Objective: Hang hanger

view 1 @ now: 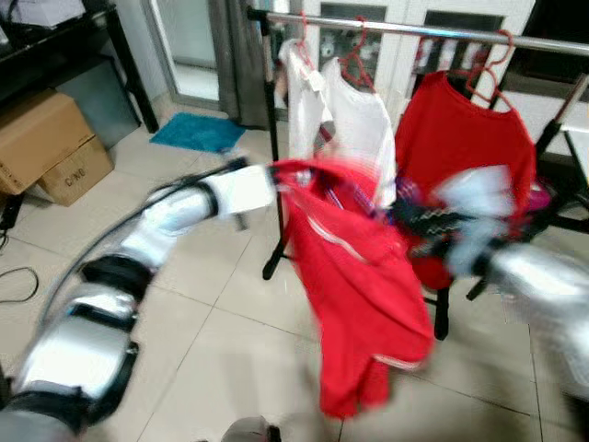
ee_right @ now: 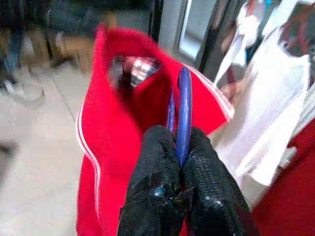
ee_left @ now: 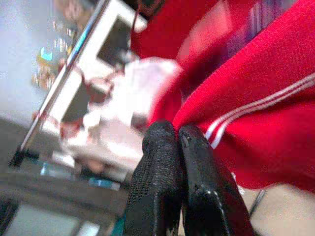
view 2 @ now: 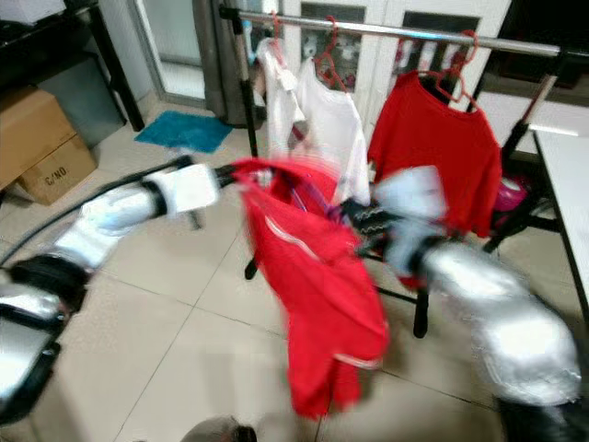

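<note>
In front of the clothes rail, your right pincer is clamped on a blue hanger, its fingers pressed tight against the hook. The hanger sits inside the neck of a red garment, which hangs below the rail's height and short of it, blurred by motion. Your left pincer is pinched closed on the garment's shoulder edge, by the white stripes. On the rail hang a white shirt and a red shirt on red hangers. Left of the rail, cardboard boxes and a teal mat sit on the tiled floor.
</note>
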### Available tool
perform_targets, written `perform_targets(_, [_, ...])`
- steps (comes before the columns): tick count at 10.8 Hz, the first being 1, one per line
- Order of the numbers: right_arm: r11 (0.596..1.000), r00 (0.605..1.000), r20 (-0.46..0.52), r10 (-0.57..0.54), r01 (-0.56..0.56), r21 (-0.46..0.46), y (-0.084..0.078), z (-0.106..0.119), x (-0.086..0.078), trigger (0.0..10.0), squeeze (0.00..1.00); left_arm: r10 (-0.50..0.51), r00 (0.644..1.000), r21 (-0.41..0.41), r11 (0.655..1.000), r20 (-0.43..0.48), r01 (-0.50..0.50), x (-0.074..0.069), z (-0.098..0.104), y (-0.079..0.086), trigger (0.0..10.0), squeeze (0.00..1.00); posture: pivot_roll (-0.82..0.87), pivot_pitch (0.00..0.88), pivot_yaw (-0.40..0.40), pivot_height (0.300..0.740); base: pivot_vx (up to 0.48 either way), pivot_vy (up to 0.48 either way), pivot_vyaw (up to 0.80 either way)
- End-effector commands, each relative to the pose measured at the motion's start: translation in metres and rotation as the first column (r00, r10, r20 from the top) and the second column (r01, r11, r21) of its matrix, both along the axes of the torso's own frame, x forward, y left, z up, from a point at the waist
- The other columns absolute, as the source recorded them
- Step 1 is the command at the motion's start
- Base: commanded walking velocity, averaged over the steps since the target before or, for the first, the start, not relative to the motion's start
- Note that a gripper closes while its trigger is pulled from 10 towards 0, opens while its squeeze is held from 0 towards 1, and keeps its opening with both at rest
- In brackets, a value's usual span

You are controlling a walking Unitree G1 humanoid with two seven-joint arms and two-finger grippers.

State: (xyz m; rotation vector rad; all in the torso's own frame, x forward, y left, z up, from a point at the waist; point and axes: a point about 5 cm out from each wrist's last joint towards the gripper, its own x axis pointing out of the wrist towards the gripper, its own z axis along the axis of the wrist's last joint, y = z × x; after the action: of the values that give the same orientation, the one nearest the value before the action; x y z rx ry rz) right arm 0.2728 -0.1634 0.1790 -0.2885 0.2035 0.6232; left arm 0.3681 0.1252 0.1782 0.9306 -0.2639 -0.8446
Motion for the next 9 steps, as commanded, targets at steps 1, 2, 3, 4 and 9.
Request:
perform_targets(1, [0.997, 0.999, 0.013, 0.043, -0.042, -0.058, 0.011, -0.003, 0.003, 0.0, 0.00, -0.010, 0.998, 0.001, 1.000, 0.058, 0.010, 0.003, 0.014, -0.005, 0.0, 0.00, 0.08, 0.000, 0.080, 0.740, 0.000, 0.000, 0.00])
perform_targets(2, [0.994, 0.997, -0.001, 0.073, -0.072, -0.086, 0.017, -0.007, 0.003, 0.0, 0.00, -0.017, 0.998, 0.002, 1.000, 0.061, 0.017, 0.004, 0.015, -0.008, 0.0, 0.00, 0.08, 0.000, 0.080, 0.740, 0.000, 0.000, 0.00])
perform_targets(3, [0.967, 0.981, -0.046, 0.186, -0.191, -0.169, 0.031, -0.017, -0.001, 0.0, 0.00, -0.039, 0.994, 0.020, 0.999, 0.100, 0.037, 0.005, 0.021, -0.015, 0.0, 0.00, 0.08, 0.000, 0.080, 0.740, 0.000, 0.000, 0.00])
perform_targets(4, [0.984, 0.988, -0.017, 0.151, -0.152, -0.097, 0.035, -0.009, 0.005, 0.0, 0.00, -0.089, 0.990, 0.053, 0.995, 0.106, 0.084, 0.002, 0.020, -0.022, 0.0, 0.00, 0.08, 0.000, 0.080, 0.740, 0.000, 0.000, 0.00])
perform_targets(9, [0.960, 0.953, -0.113, 0.280, -0.280, 0.016, 0.013, -0.005, -0.024, 0.0, 0.00, 0.189, 0.971, 0.233, 0.948, 0.143, -0.219, 0.020, 0.013, 0.032, 0.0, 0.00, 0.08, 0.010, 0.076, 0.740, 0.000, 0.000, 0.00])
